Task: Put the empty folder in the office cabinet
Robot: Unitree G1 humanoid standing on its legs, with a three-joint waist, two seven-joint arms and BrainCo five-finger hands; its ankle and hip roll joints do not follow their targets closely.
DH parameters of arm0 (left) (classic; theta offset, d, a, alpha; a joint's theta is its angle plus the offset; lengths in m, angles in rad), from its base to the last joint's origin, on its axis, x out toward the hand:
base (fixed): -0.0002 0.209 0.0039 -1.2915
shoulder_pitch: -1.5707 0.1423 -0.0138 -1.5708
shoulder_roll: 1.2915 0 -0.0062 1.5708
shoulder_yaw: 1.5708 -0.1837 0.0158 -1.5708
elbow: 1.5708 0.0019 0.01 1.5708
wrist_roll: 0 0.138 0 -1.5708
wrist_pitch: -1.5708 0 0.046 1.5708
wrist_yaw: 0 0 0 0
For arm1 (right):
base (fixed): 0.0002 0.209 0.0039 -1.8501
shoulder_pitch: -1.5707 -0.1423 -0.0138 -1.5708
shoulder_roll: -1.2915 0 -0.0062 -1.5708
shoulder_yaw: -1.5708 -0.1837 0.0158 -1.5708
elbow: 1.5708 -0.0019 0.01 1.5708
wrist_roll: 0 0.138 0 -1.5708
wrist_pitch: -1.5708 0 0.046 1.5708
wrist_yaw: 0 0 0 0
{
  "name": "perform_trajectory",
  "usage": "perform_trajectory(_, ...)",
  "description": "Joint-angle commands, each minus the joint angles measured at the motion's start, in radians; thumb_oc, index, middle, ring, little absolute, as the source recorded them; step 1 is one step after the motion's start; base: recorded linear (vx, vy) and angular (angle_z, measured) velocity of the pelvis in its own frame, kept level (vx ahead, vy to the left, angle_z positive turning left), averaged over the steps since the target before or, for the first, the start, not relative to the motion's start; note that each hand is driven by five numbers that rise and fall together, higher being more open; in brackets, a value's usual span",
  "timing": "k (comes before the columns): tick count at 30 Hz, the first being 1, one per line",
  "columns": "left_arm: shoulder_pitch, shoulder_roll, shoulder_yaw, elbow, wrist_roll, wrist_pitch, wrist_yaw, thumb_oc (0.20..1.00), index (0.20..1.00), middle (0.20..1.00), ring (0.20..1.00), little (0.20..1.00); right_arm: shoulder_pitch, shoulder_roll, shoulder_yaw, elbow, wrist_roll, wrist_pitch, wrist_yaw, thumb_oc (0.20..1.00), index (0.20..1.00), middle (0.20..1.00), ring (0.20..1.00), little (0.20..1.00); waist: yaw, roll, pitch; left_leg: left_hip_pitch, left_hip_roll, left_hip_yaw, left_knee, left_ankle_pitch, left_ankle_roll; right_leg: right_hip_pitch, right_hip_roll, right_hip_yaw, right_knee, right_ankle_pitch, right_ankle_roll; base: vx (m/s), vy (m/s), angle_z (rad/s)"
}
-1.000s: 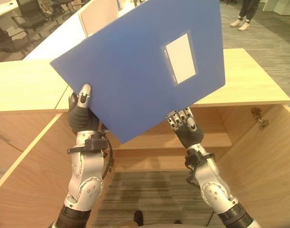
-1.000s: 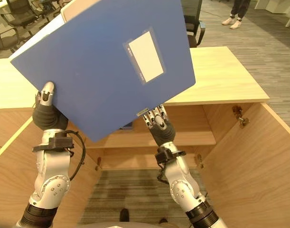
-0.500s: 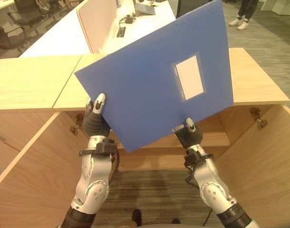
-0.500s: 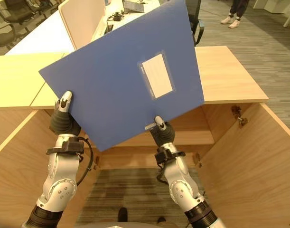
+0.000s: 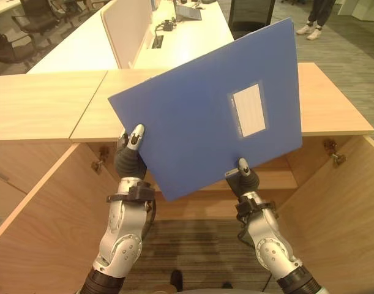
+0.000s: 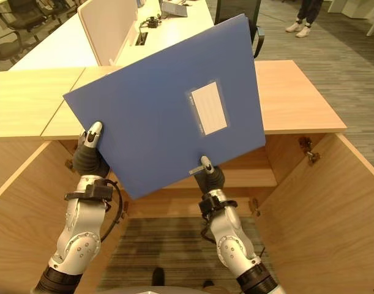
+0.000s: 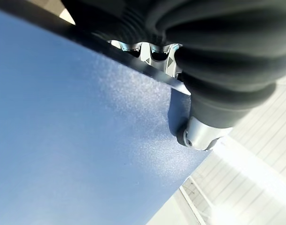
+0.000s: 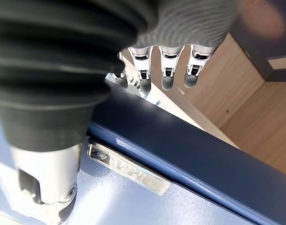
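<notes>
Above cabinet [image 5: 333, 116], tilted upright folder [image 5: 205, 116]

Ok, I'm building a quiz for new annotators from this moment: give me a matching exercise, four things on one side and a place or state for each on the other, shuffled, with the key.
Things:
1. blue folder
2. left robot hand
3. right robot hand
4. white label

Places or states:
A. open at the folder's lower edge by the metal strip
B. on the folder's facing cover
C. held up tilted in front of the open cabinet
D. gripping the folder's left corner, thumb on the front

Pairs: 1-C, 2-D, 3-A, 4-B
</notes>
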Motion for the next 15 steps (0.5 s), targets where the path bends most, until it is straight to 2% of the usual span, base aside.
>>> perform_trajectory(1, -0.054, -0.008, -0.036, 0.007, 0.026, -0.022, -0.055, 0.2, 0.2, 0.2, 0.2, 0.2, -0.055, 0.056, -0.008, -0.024, 0.0, -0.037, 0.004, 1.0, 1.0, 1.0, 1.0, 1.0, 0.013, -0.021, 0.001, 0.077, 0.038, 0.025, 0.004, -0.128, -0.024, -0.007, -0.028, -0.007, 0.006, -0.027, 0.047, 0.0, 0.0, 0.0)
perform_trajectory(4, -0.054, -0.011, -0.046, 0.026, 0.027, -0.018, -0.054, 0.2, 0.2, 0.2, 0.2, 0.2, -0.061, 0.062, -0.004, -0.02, 0.002, -0.038, -0.003, 1.0, 1.0, 1.0, 1.0, 1.0, 0.013, -0.022, 0.001, 0.077, 0.038, 0.025, 0.004, -0.127, -0.023, -0.006, -0.028, -0.007, 0.006, -0.027, 0.046, 0.0, 0.0, 0.0)
perform_trajectory(5, -0.052, -0.012, -0.048, 0.032, 0.025, -0.016, -0.054, 0.2, 0.2, 0.2, 0.2, 0.2, -0.064, 0.064, -0.003, -0.02, 0.002, -0.039, -0.007, 0.674, 0.674, 0.674, 0.674, 0.674, 0.012, -0.022, 0.001, 0.077, 0.038, 0.025, 0.004, -0.127, -0.023, -0.007, -0.028, -0.007, 0.006, -0.028, 0.046, 0.0, 0.0, 0.0)
perform_trajectory(6, -0.051, -0.015, -0.053, 0.039, 0.021, -0.013, -0.053, 0.2, 0.2, 0.2, 0.2, 0.2, -0.067, 0.067, -0.003, -0.02, 0.001, -0.041, -0.01, 0.2, 0.2, 0.2, 0.2, 0.2, 0.012, -0.022, 0.001, 0.075, 0.038, 0.026, 0.004, -0.127, -0.023, -0.007, -0.028, -0.006, 0.006, -0.028, 0.046, 0.0, 0.0, 0.0)
perform_trajectory(15, -0.037, -0.012, -0.051, 0.057, 0.025, -0.008, -0.064, 0.2, 0.2, 0.2, 0.2, 0.2, -0.074, 0.073, -0.017, -0.028, -0.003, -0.057, -0.01, 0.2, 0.2, 0.2, 0.2, 0.2, 0.019, -0.028, 0.003, 0.074, 0.038, 0.029, 0.004, -0.127, -0.022, -0.01, -0.026, -0.01, 0.006, -0.025, 0.046, 0.0, 0.0, 0.0)
